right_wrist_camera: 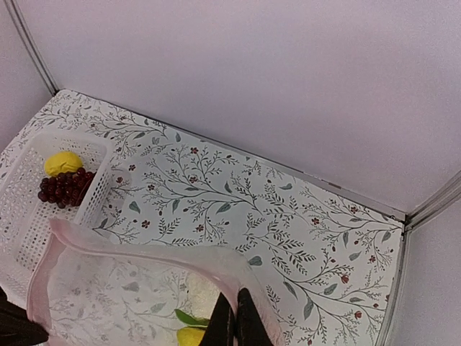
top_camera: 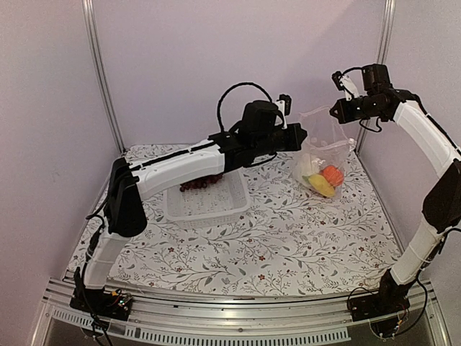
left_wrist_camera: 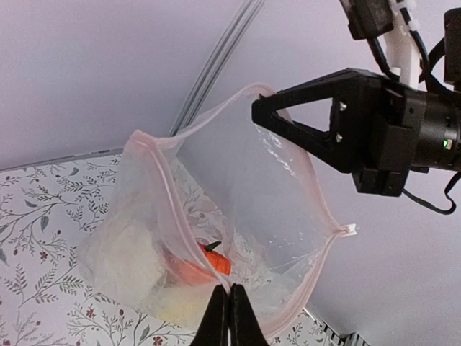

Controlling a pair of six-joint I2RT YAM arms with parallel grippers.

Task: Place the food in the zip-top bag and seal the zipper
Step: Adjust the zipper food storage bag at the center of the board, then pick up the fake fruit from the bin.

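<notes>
Well, at the left of the top view the white basket point(top_camera: 216, 205) sits on the table point(top_camera: 288, 245), partly under the left arm. Inside it lie the yellow lemon point(right_wrist_camera: 63, 162) and the dark red grapes point(right_wrist_camera: 63, 189), so part of the food is not yet bagged.

Right of the basket, near mid-frame, the left gripper point(left_wrist_camera: 229, 317) is clenched, and the near side of the bag mouth runs into its fingertips. It appears to pinch the thin film there.

The zip-top bag point(left_wrist_camera: 274, 194) hangs in the right-centre of the top view with its mouth spread wide and the zipper point(left_wrist_camera: 176, 209) unsealed. At its bottom rest the white cauliflower point(top_camera: 305, 167), the orange pumpkin point(top_camera: 333, 175) and the yellow corn point(top_camera: 322, 186). Whether the bag's base touches the table I cannot tell.

Farthest right and higher, the right gripper point(right_wrist_camera: 234, 324) is clamped on the far side of the rim.

The main risk, as I judge it, is that both arms are busy holding the mouth while two items wait in the basket. If the left one lets go to fetch them, the bag would hang from a single pinch. The mouth would likely droop shut or tilt, and food dropped from above could strike the rim and roll away. The film is slick and thin, so a small sideways tug from either arm could pull it out of the other's pinch and let the loaded bag slump. Sealing now would leave the lemon and grapes outside.
</notes>
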